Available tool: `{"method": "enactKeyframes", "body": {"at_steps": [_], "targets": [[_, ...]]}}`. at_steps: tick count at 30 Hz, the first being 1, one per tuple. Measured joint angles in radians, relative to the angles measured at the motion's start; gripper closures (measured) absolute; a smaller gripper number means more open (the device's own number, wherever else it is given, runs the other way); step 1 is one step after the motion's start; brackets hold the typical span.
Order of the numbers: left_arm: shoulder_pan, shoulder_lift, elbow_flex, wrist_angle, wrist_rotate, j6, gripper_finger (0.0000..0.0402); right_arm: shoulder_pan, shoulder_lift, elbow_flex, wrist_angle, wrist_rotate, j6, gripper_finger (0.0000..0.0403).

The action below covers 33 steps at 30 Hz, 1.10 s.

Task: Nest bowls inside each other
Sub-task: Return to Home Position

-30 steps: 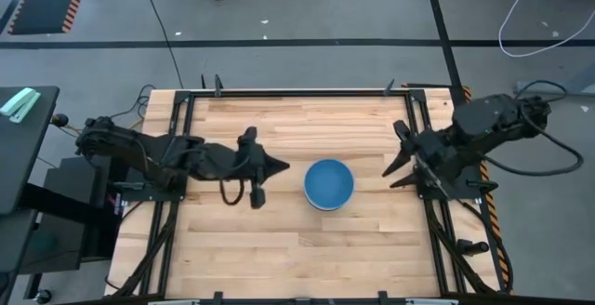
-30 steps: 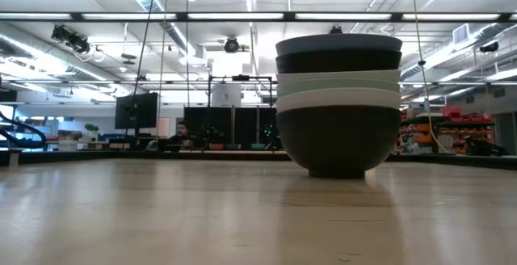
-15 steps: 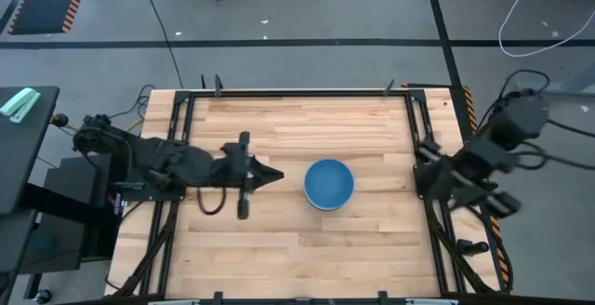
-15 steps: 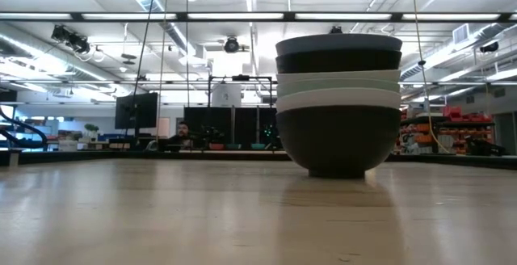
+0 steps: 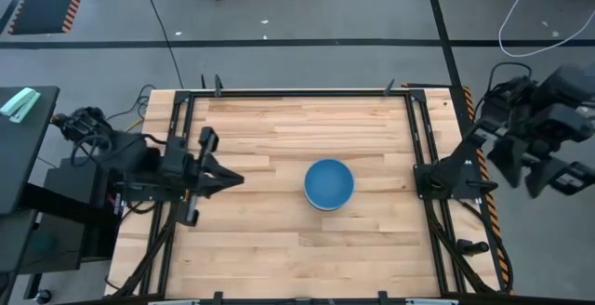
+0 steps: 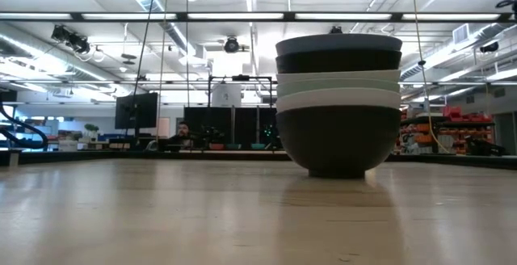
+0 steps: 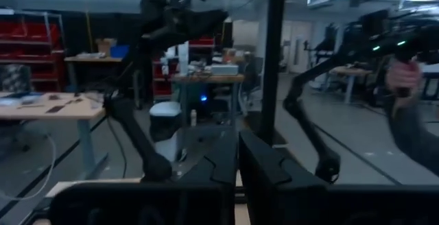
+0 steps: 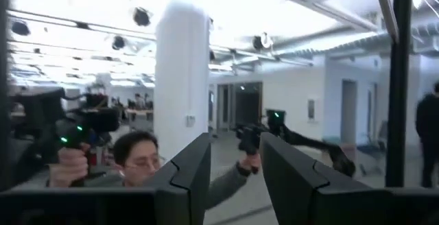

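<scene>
While the left gripper (image 5: 232,180) sits at the left edge of the table (image 5: 279,249) with its fingers almost touching, the right gripper (image 8: 233,153) hangs off the right side with a clear gap between its fingers. The stack of bowls (image 6: 338,103) stands near the table's middle, well apart from both. From above only the blue bowl (image 5: 329,183) shows, but the low view adds black, white and pale green rims beneath it.

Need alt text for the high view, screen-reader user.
Overhead view of a wooden table with one blue bowl, top of a nested stack, near its centre. The left claw sits at the table's left edge, pointing toward the bowl; the right arm is off the table, beyond the right edge.
</scene>
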Motion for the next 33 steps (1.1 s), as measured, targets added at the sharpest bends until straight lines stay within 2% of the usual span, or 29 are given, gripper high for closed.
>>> {"method": "enactKeyframes", "body": {"at_steps": [5,11,15,19,23,33], "targets": [[-0.035,-0.034,-0.001,-0.054,-0.009,0.001,0.0370,0.031,-0.063,-0.049,0.004,0.000,-0.002,0.0269],[-0.061,-0.112,-0.040,-0.120,-0.148,-0.058,0.0376,0.032,-0.219,-0.167,0.052,0.000,0.022,0.0269],[-0.063,-0.173,-0.114,-0.117,-0.189,-0.106,0.0381,0.032,-0.323,-0.296,0.081,0.000,0.055,0.0269],[-0.063,-0.236,-0.211,-0.105,-0.224,-0.145,0.0383,0.032,-0.421,-0.411,0.128,0.040,0.073,0.0269],[-0.063,-0.319,-0.340,-0.009,-0.248,-0.158,0.0377,0.032,-0.500,-0.515,0.207,0.040,0.100,0.0269],[-0.064,-0.520,-0.692,0.206,-0.237,-0.203,0.0373,0.032,-0.576,-0.733,0.341,0.042,0.153,0.0269]]}}
